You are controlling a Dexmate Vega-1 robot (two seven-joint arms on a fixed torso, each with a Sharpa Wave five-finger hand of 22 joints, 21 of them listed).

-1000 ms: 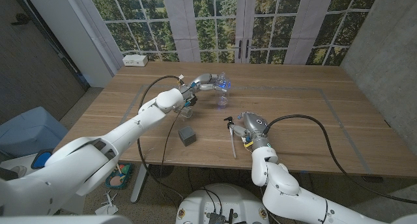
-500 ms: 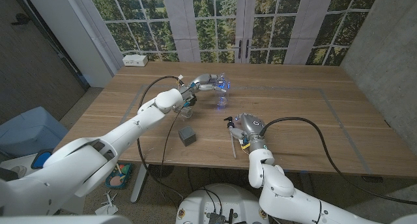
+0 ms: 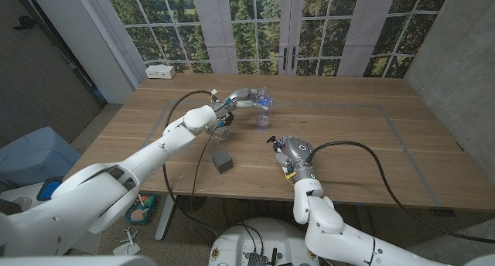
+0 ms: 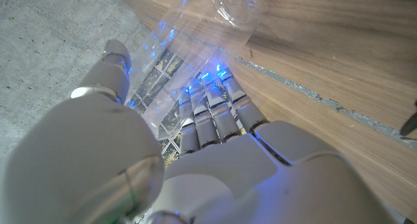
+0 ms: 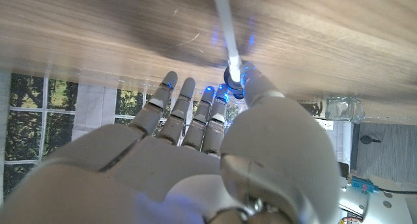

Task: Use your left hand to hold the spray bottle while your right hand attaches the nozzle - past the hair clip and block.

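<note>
At far centre of the desk (image 3: pixel 363 134), left robot hand (image 3: pixel 246 97) grips the clear spray bottle (image 3: pixel 264 105). Nearer, right robot hand (image 3: pixel 291 152) is down at the desk top with the nozzle (image 5: pixel 227 28), pinched, tube no longer trailing. Ready to carry toward bottle. Block (image 3: pixel 223 159) near left.

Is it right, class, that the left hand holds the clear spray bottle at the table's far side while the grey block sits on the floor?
Not quite. The left hand does hold the spray bottle, but the head view shows the grey block on the table, not the floor.

The right hand (image 3: pixel 289 151) hides most of the nozzle (image 5: pixel 226 23); its tube runs off-frame.
</note>
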